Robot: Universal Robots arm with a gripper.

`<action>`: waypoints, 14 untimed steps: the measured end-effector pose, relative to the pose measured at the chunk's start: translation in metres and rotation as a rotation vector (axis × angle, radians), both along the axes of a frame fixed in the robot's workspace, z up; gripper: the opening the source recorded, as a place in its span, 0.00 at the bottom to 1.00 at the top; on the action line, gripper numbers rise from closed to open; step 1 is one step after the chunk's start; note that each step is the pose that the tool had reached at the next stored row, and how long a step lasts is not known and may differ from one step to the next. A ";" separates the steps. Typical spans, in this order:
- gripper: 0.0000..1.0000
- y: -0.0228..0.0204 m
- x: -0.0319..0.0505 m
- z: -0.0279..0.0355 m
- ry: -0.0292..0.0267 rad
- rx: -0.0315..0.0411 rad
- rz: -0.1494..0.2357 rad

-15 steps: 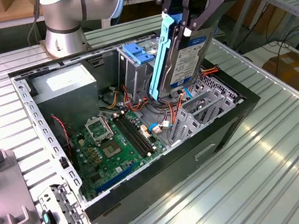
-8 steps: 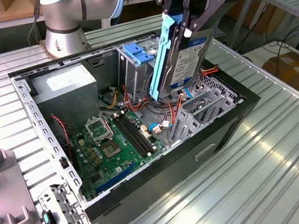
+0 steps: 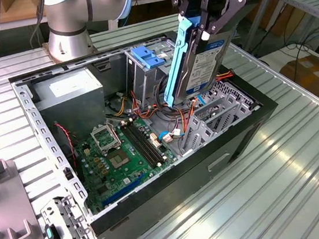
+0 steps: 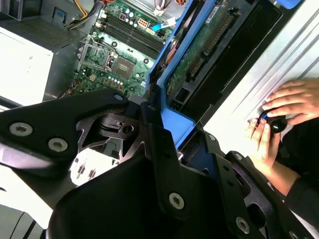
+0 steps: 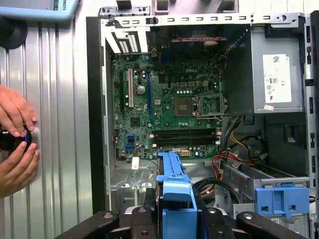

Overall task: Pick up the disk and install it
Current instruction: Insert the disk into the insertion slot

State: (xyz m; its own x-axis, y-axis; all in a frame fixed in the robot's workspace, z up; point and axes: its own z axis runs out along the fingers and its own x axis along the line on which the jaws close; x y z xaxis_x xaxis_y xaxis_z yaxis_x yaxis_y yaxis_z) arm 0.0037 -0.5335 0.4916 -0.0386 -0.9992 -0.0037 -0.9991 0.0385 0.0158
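Disk (image 3: 206, 66) hangs tilted, clamped by the gripper (image 3: 209, 14), just above the drive cage (image 3: 214, 115) at the open computer case (image 3: 238, 140) corner.

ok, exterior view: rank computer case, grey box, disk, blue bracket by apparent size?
1. computer case, largest by far.
2-3. grey box and disk: look alike; the disk is raised, possibly nearer the camera, so unranked.
4. blue bracket, smallest.

Cables (image 3: 177, 112) and the drive cage (image 3: 217, 112) crowd the space under the disk (image 3: 207, 61).
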 end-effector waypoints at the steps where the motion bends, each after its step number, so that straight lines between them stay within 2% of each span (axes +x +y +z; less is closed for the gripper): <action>1: 0.37 -0.0001 0.0005 -0.0008 0.0000 0.0001 0.000; 3: 0.37 -0.0018 0.0029 -0.0037 0.0001 -0.0002 0.001; 6: 0.37 -0.0027 0.0210 -0.0085 0.0000 -0.0003 0.002; 9: 0.37 -0.0048 0.0270 -0.0127 0.0000 -0.0020 0.008; 10: 0.37 -0.0068 0.0277 -0.0138 0.0001 -0.0022 0.009; 11: 0.37 -0.0112 0.0290 -0.0158 0.0000 -0.0018 0.010; 12: 0.37 -0.0164 0.0350 -0.0181 0.0000 -0.0020 0.010; 13: 0.37 -0.0197 0.0417 -0.0198 0.0000 -0.0019 0.011; 14: 0.37 -0.0211 0.0464 -0.0211 0.0000 -0.0018 0.011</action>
State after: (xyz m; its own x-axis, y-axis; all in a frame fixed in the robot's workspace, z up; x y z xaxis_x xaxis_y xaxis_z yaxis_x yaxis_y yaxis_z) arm 0.0501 -0.5546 0.4705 -0.0277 -0.9996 -0.0019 -0.9995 0.0277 0.0157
